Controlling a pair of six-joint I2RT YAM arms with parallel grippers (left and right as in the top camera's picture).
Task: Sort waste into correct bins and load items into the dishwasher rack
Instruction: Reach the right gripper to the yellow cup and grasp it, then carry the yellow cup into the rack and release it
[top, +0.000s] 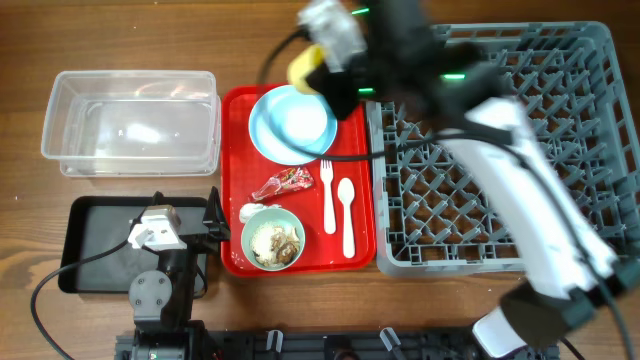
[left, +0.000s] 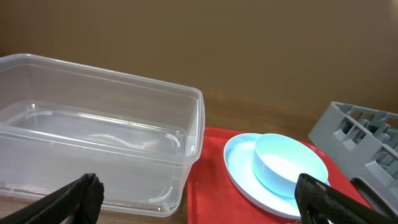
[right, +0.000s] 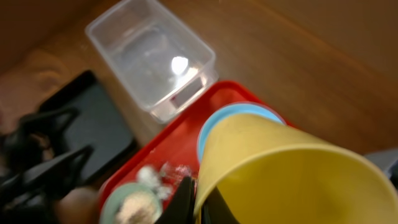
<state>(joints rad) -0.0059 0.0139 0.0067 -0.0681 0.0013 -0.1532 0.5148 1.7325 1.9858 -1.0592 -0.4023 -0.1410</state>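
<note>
Right end effector (top: 318, 78) is closed on the yellow cup (top: 302, 68), which is held above the far edge of the red tray (top: 235, 150), beside the plate (top: 292, 122). Left end effector (top: 212, 222) hovers at the black tray (top: 95, 235). Dishwasher rack (top: 590, 80), clear tub (top: 130, 125) and black tray hold nothing visible. Wrapper (top: 283, 183), scrap (top: 250, 212), bowl (top: 245, 240) with leftovers (top: 275, 245), fork (top: 327, 195) and spoon (top: 347, 215) lie unsorted on the red tray. Assessment: first item lifted, nothing delivered.

Left wrist view: fingers are spread wide and grip nothing. Tub interior is bare.

Right wrist view: cup fills the foreground. It is plain, smooth-walled and tapered, with a dark finger against its wall.
</note>
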